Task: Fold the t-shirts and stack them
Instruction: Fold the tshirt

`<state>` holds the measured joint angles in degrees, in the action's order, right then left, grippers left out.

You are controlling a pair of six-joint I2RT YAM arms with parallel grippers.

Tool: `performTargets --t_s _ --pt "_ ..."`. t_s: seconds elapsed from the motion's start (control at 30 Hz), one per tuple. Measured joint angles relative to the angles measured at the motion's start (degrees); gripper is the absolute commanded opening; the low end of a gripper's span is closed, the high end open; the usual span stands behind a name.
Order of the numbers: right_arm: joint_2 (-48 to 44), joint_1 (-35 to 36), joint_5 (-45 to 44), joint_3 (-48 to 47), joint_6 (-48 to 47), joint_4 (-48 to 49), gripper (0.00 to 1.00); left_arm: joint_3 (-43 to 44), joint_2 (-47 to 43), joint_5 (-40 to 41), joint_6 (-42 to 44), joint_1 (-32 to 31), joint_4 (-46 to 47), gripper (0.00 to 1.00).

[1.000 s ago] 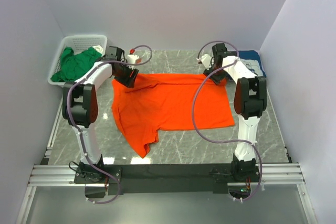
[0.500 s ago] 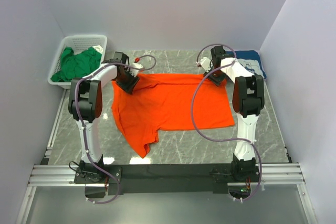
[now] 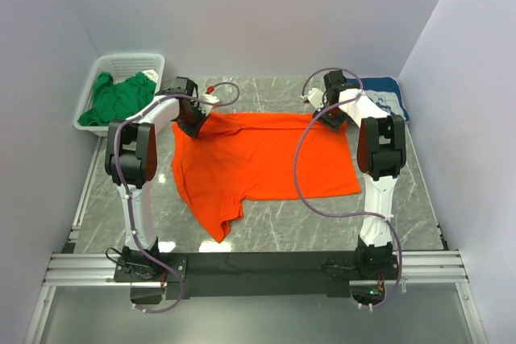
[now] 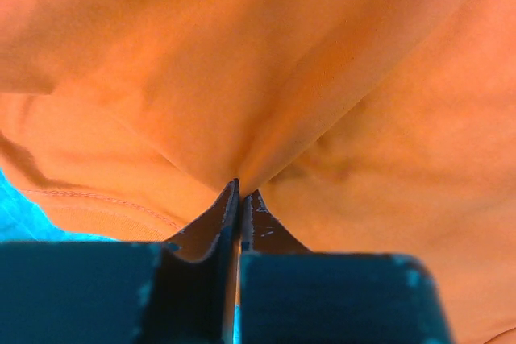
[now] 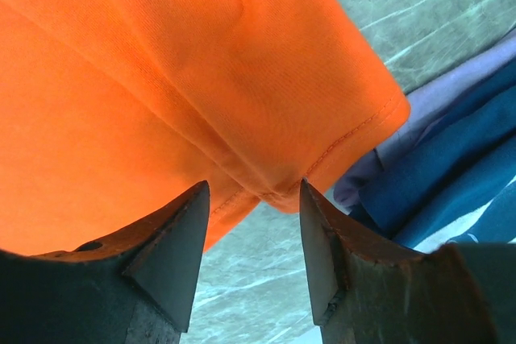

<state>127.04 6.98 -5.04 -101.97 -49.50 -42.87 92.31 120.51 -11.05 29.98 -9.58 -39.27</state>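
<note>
t-shirts [image 3: 266, 159] x3: orange [image 4: 322, 78], green [image 3: 121, 100], navy [image 3: 395, 86]; left gripper [image 4: 240, 196] nips orange, right gripper [image 5: 251, 188] wide.

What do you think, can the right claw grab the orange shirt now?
Probably yes. The right gripper is open, with a hem corner of the orange shirt just ahead between its fingers. Nothing covers it; the navy shirt lies beside.

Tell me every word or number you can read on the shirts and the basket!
White print on the blue shirt: too small and partly hidden to read.
The orange shirt: plain, no words.
The green shirt: no words show.
The basket: no label shows.
Nothing here can be read.
</note>
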Motion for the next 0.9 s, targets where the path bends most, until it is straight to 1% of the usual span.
performTargets --t_s 0.07,0.23,0.4,0.47,0.53,0.57,0.6,0.67,0.73,0.77,0.8,0.9 --pt "0.0 -0.1 0.0 0.0 -0.3 0.0 0.55 0.6 0.0 0.0 0.0 0.0 -0.4 0.01" --pt "0.0 -0.5 -0.3 0.0 -1.3 0.0 0.5 2.3 0.0 0.0 0.0 0.3 -1.2 0.01" --pt "0.4 -0.5 -1.2 0.0 -2.1 0.1 0.39 4.5 0.0 -0.1 0.0 0.8 -2.2 0.01" --pt "0.8 -0.5 -1.5 0.0 -2.4 0.0 0.38 4.9 0.0 -0.1 0.0 1.0 -2.3 0.01" --pt "1.0 -0.5 -1.7 0.0 -2.6 0.0 0.4 5.1 0.0 -0.2 0.0 1.2 -2.6 0.01" --pt "1.1 -0.5 -1.8 0.0 -2.7 0.0 0.43 5.2 0.0 -0.3 0.0 1.3 -2.7 0.01" --pt "1.2 -0.5 -1.9 0.0 -2.8 0.0 0.48 5.3 0.0 -0.3 0.0 1.4 -2.9 0.01" --pt "1.4 -0.5 -2.1 0.0 -3.1 0.0 0.49 5.5 0.0 -0.6 0.0 1.6 -3.3 0.01" --pt "1.6 -0.5 -2.3 0.0 -3.5 0.0 0.41 5.7 0.0 -0.7 0.0 1.7 -3.5 0.01" --pt "1.7 -0.6 -2.4 0.0 -3.6 0.1 0.33 5.8 0.0 -0.7 0.0 1.7 -3.5 0.01" --pt "1.8 -0.5 -2.5 0.0 -3.8 0.0 0.29 5.9 0.0 -0.7 0.0 1.7 -3.5 0.01" --pt "1.8 -0.6 -2.6 0.0 -4.0 0.0 0.21 6.2 0.0 -0.7 0.0 1.8 -3.7 0.01"
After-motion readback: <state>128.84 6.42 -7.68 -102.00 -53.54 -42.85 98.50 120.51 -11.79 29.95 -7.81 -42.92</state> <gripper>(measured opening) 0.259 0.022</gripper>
